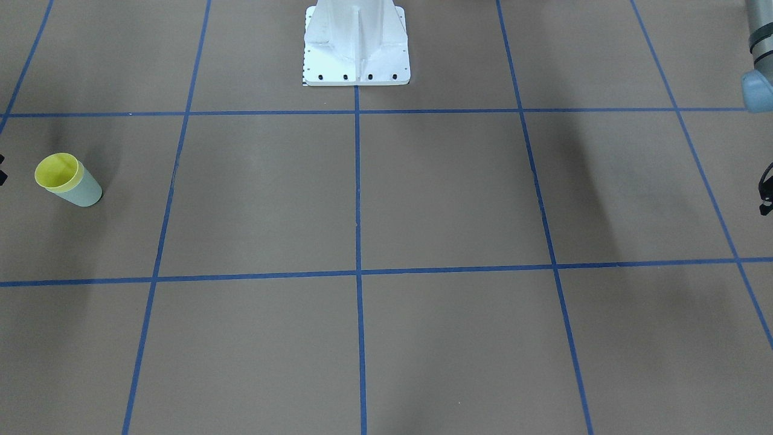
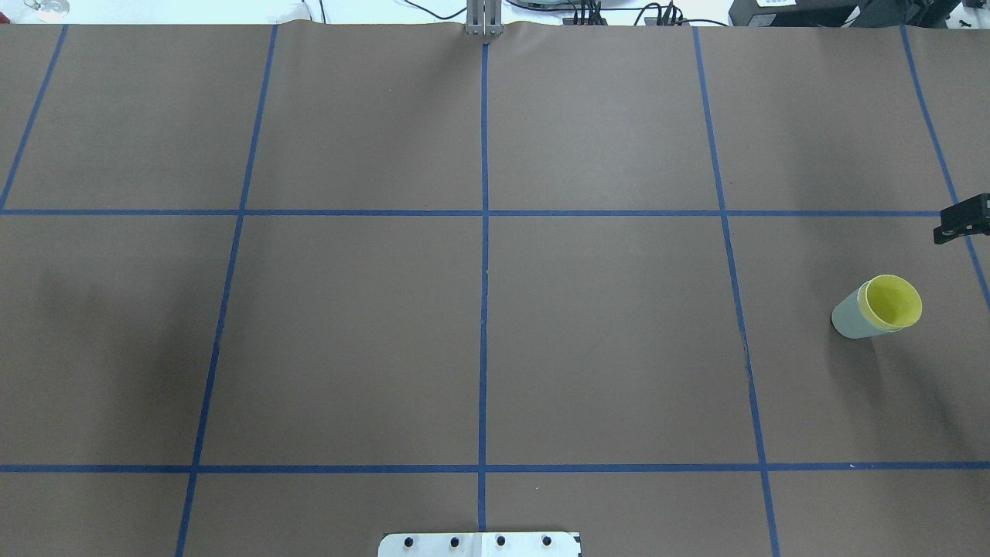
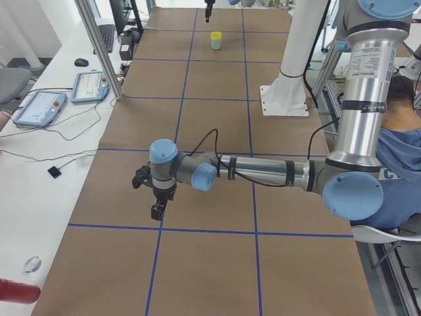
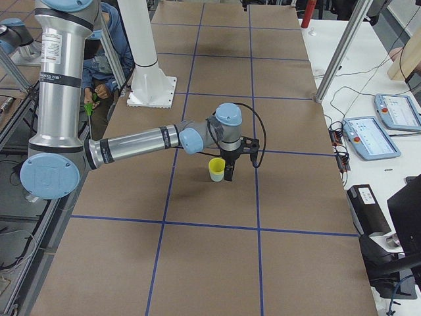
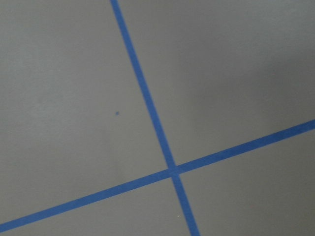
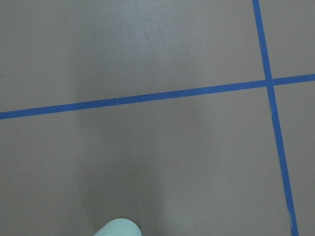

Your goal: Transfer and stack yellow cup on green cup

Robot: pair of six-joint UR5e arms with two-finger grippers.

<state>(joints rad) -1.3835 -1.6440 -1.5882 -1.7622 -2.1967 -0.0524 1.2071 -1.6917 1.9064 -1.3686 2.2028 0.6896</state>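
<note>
The yellow cup [image 2: 893, 302] sits nested inside the green cup [image 2: 849, 316], and only its rim and inside show above the green wall. The pair stands upright at the table's right end, with the yellow cup [image 4: 216, 164] over the green cup [image 4: 216, 176]. My right gripper [image 4: 229, 175] hangs just beside the stack, apart from it, fingers pointing down; only a black edge of it [image 2: 961, 219] enters the overhead view. My left gripper [image 3: 156, 210] hovers low over bare table at the other end. I cannot tell either gripper's state. The right wrist view catches a pale green cup edge [image 6: 118, 228].
The white robot pedestal [image 1: 356, 42] stands at the table's near-robot middle. Blue tape lines [image 2: 484, 232] divide the brown table cover into squares. Tablets and cables lie on the side bench [image 4: 385, 128]. A seated person [image 3: 401, 145] is behind the robot.
</note>
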